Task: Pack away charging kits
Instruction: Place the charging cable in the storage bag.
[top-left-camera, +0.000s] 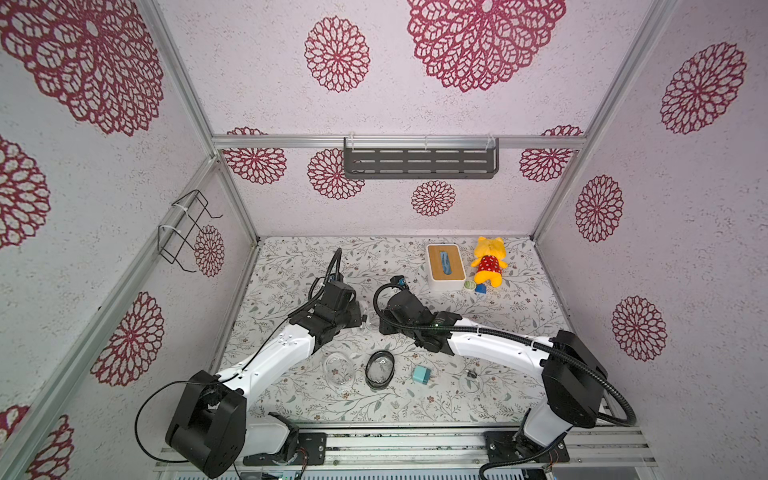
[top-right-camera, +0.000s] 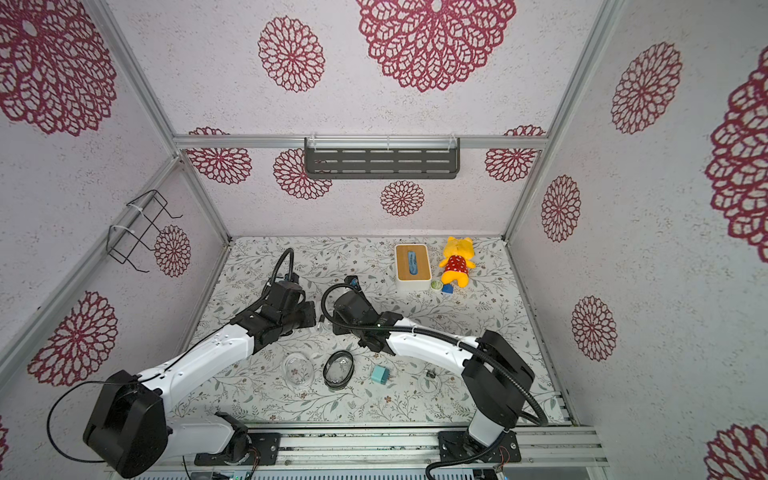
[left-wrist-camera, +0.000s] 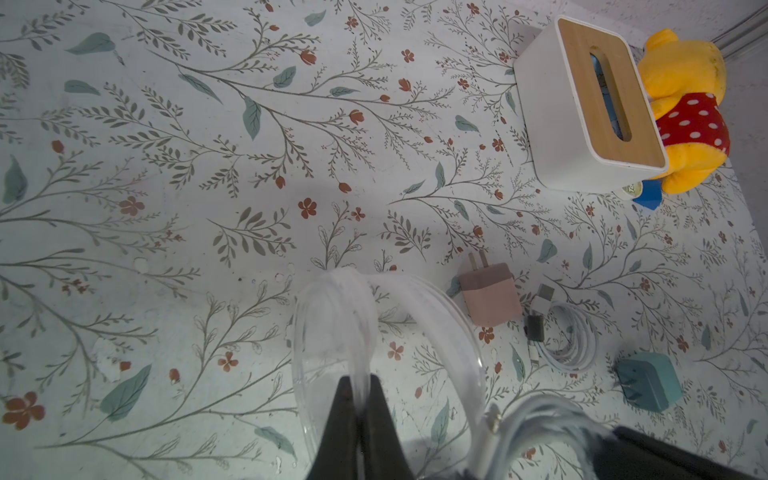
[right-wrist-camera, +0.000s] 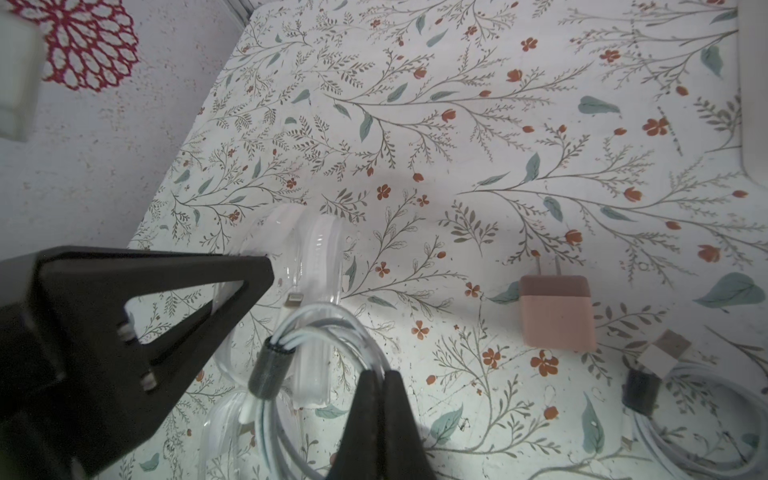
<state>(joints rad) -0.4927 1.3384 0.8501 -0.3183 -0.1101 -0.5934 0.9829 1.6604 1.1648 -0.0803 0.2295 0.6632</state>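
At the middle of the surface (top-left-camera: 519, 332) my two pincers meet tip to tip. My left pincer (left-wrist-camera: 359, 380) has its jaws pressed together on the thin wall of a clear case (left-wrist-camera: 390, 328), pinching the rim between them. My right pincer (right-wrist-camera: 378, 376) is clamped just as tightly on a coiled cable (right-wrist-camera: 320, 328), a pale loop bound by a dark band. The loop hangs right against the case; whether any of it is inside I cannot tell. In both top views my wrists hide this grip.

Near the held case a pink charger (left-wrist-camera: 490, 297) lies on its side, prongs pointing away from me. Just beside it is a second coiled cable (left-wrist-camera: 569, 336), and past that a second teal charger (left-wrist-camera: 648, 380), so the cable sits between the two chargers. None of these three shows in the top views.

Seen from above, with the back wall at 12 o'clock, a loose clear case (top-left-camera: 339, 368) lies at 7 o'clock from where my pincers meet. A dark-rimmed oval case (top-left-camera: 380, 369) lies at 6 o'clock, just beside it. A teal charger (top-left-camera: 421, 373) sits at about 5 o'clock, apart from both cases. A third coiled cable (top-left-camera: 471, 380) lies at 4 o'clock, near my right arm.

Off at 2 o'clock stands a white box (top-left-camera: 445, 266) with a wooden top. A yellow plush (top-left-camera: 489, 259) lies at its 3 o'clock side, and a small blue block (top-left-camera: 481, 288) lies at the plush's feet.
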